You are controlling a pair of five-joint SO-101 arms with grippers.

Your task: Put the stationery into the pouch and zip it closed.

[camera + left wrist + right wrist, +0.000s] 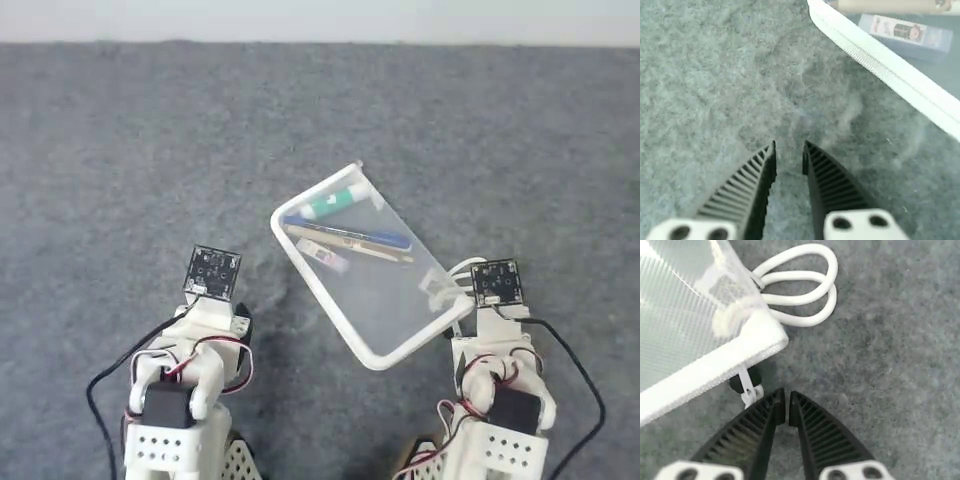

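- Right wrist view: the right gripper is sitting with its jaws all but together, holding nothing, just beside the zip pull at the near right corner of the pouch.
- Catching that pull is probably calling for the jaws parting slightly and shifting toward the pouch, square onto the tab and missing the cord loop.
- The left gripper is hanging slightly parted over the carpet, near the pouch's left zip edge. Pinning that edge would likely be stopping the pouch from dragging.
- The stationery is lying inside, at the far end.
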